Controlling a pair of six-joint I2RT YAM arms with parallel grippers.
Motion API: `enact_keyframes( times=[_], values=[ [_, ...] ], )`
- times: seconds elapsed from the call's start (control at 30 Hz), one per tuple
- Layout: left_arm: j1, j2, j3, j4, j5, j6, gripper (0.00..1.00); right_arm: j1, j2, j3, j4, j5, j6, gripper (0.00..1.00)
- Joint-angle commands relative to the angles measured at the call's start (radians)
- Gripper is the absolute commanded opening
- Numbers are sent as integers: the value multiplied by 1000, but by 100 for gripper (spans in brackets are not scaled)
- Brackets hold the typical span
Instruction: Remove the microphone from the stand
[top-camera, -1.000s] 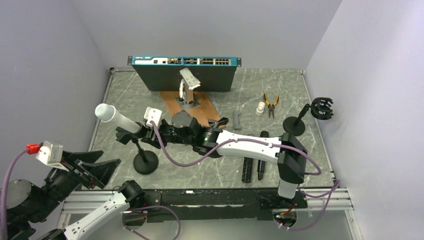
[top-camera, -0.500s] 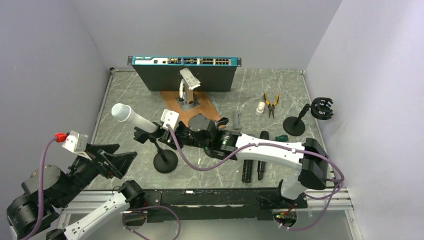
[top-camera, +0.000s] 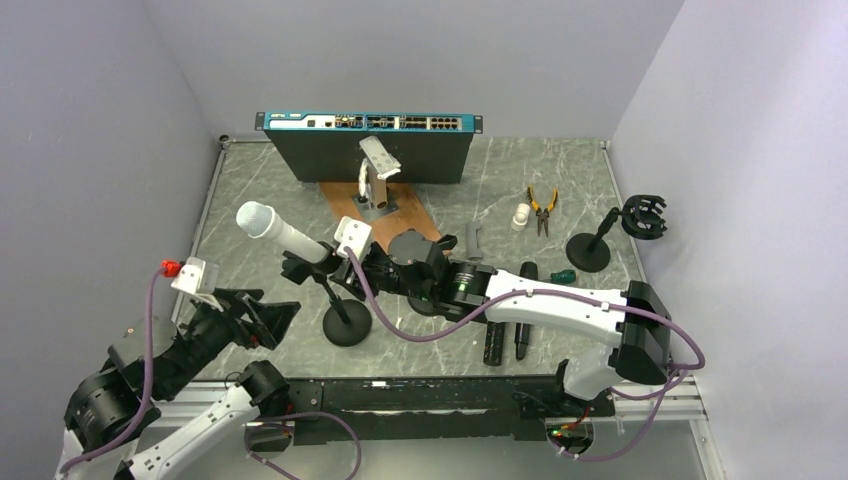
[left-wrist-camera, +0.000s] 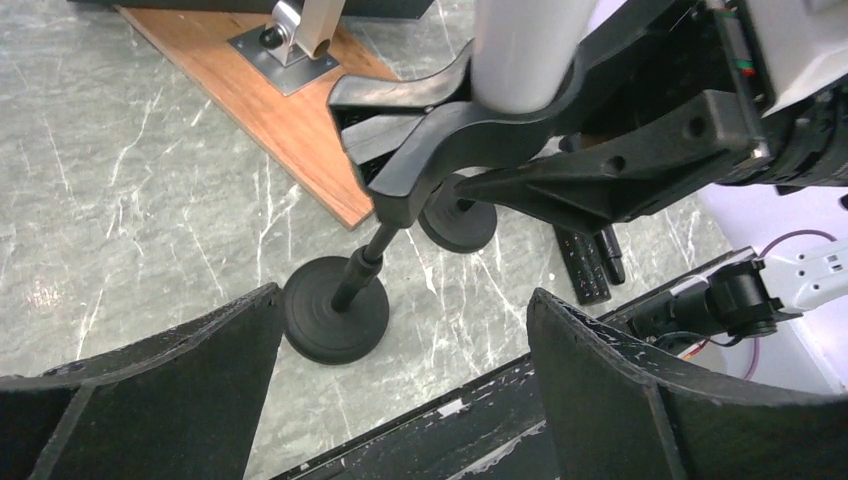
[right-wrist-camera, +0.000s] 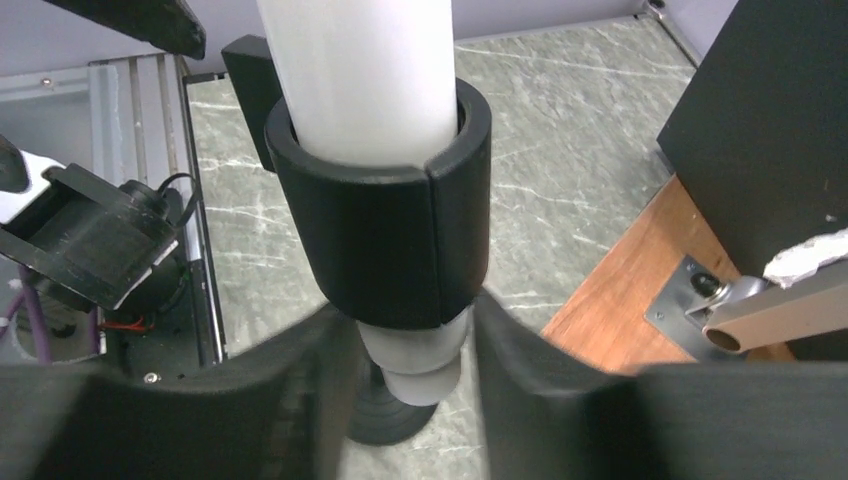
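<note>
A white microphone (top-camera: 280, 232) sits tilted in the black clip (top-camera: 303, 267) of a black stand with a round base (top-camera: 347, 327). My right gripper (top-camera: 325, 270) is opening around the microphone's lower end, just under the clip. In the right wrist view the fingers (right-wrist-camera: 335, 380) are parting on both sides of the microphone's grey tail (right-wrist-camera: 415, 345) below the clip (right-wrist-camera: 385, 235). My left gripper (top-camera: 272, 318) is open and empty, left of the stand base. In the left wrist view it (left-wrist-camera: 400, 400) is wide open, with the base (left-wrist-camera: 335, 320) just beyond its left finger.
A blue-edged network switch (top-camera: 365, 140) stands at the back, with a wooden board (top-camera: 400, 228) and a metal fitting before it. Pliers (top-camera: 541, 208), a second stand with a shock mount (top-camera: 600, 240), and black cylinders (top-camera: 495, 340) lie to the right.
My right gripper has drawn the microphone and its stand to the right, toward the table's middle. My left arm has followed to the right and come close to the stand base.
</note>
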Motion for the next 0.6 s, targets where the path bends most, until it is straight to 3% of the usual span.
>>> enact_keyframes(
  times=[0.0, 0.2, 0.57],
  values=[
    [-2, -33, -34, 59, -12, -7, 94, 0, -67, -24, 21, 37, 22, 54],
    [-2, -52, -46, 64, -28, 9, 95, 0, -87, -20, -59, 88, 69, 97],
    [-2, -91, -130, 83, -44, -42, 96, 3, -84, 245, -394, 167, 231, 100]
  ],
)
